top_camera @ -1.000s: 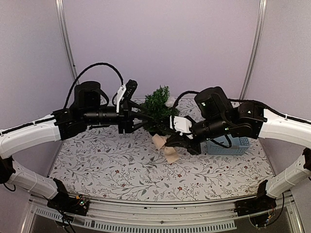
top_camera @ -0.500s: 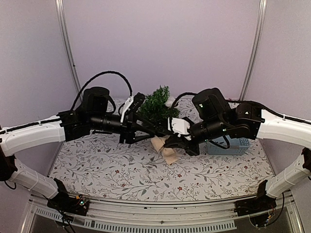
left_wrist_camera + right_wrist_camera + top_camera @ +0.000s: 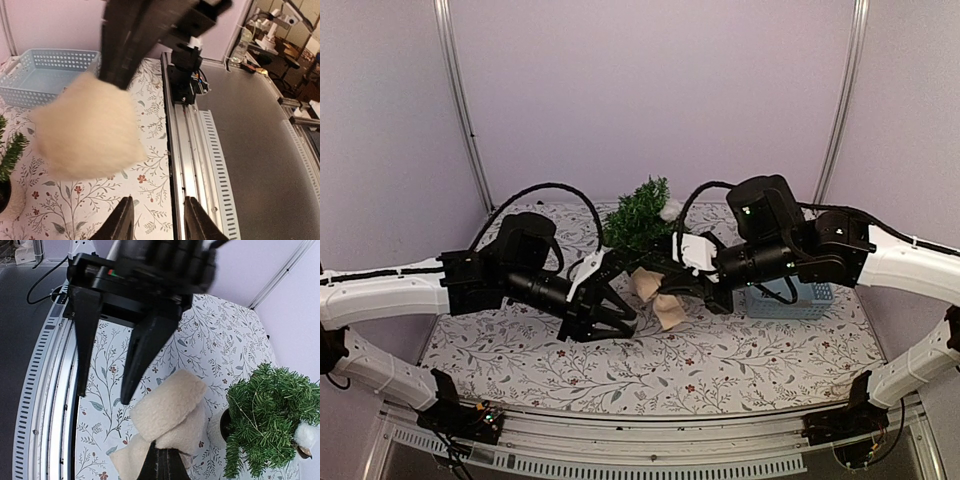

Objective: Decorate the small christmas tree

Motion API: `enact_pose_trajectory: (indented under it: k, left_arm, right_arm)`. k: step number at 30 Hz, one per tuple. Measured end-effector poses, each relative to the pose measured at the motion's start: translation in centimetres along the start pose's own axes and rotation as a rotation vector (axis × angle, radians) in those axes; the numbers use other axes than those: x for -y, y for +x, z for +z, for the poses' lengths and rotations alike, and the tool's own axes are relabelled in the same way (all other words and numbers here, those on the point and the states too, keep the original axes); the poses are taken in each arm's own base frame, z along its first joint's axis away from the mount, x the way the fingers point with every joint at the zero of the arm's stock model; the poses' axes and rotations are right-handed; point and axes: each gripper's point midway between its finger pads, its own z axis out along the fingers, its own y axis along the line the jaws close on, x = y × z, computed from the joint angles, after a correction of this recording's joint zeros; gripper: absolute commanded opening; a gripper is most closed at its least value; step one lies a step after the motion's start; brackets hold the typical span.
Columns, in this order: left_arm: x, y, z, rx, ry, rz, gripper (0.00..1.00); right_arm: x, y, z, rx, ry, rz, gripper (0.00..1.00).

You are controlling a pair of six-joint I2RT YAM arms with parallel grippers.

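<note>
The small christmas tree (image 3: 640, 214) stands at the back centre in a white pot (image 3: 217, 428), and a white fluffy ornament (image 3: 305, 434) sits on it. My right gripper (image 3: 667, 290) is shut on a cream fleece bow (image 3: 656, 297) and holds it above the table just in front of the tree. In the right wrist view my right gripper (image 3: 165, 461) pinches the bow (image 3: 170, 410) from below. My left gripper (image 3: 616, 313) is open and empty, just front-left of the bow. In the left wrist view the left gripper (image 3: 159, 221) has its jaws apart, with the bow (image 3: 87, 132) ahead of them.
A light blue perforated basket (image 3: 790, 298) sits at the right, behind my right arm, and also shows in the left wrist view (image 3: 45, 75). The floral tablecloth (image 3: 650, 365) covers the table. A metal rail (image 3: 650, 425) runs along the near edge.
My left gripper has swung from beside the tree's left side down and forward, to just front-left of the bow. My right gripper still holds the bow and has barely moved.
</note>
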Motion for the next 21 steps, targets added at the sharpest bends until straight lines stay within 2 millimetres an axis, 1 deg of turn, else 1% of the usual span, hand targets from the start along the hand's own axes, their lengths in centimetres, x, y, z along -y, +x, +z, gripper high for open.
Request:
enact_pose_trajectory:
  k: [2,3,5,7,11,13,16,18,20,21]
  left_arm:
    - [1.3,0.8,-0.1,-0.006,0.016,0.035,0.36]
    - [1.6,1.0,-0.3,-0.006,0.010,0.047,0.39]
    - [1.5,0.8,-0.6,0.003,-0.015,0.066,0.45]
    - [0.8,0.1,-1.0,0.025,-0.066,0.083,0.53]
    - [-1.0,-0.8,-1.4,0.042,-0.162,0.097,0.58]
    - [-1.7,-1.7,-1.8,0.064,-0.198,0.109,0.59]
    - [-1.9,-3.3,-2.1,0.109,-0.215,0.140,0.57]
    - [-1.7,-4.2,-2.1,0.134,-0.204,0.165,0.56]
    - [-1.1,-4.6,-2.0,0.148,-0.174,0.193,0.53]
    - [-0.6,-4.7,-1.9,0.150,-0.152,0.208,0.48]
  right_arm:
    - [0.0,0.1,0.1,-0.001,0.000,0.000,0.00]
    - [-0.1,0.3,0.2,-0.004,-0.002,0.000,0.00]
    - [-0.3,0.6,0.3,-0.010,-0.007,0.002,0.00]
    - [-0.3,0.6,0.3,-0.009,-0.010,0.002,0.00]
    - [-0.6,0.5,0.3,-0.001,-0.028,0.003,0.00]
    - [-0.8,0.4,0.5,0.001,-0.038,0.003,0.00]
    - [-1.0,0.5,0.7,0.000,-0.052,0.005,0.00]
    - [-1.1,0.6,0.9,-0.002,-0.059,0.007,0.00]
    - [-1.2,0.7,1.0,-0.004,-0.060,0.007,0.00]
    - [-1.1,0.7,1.0,-0.004,-0.060,0.007,0.00]
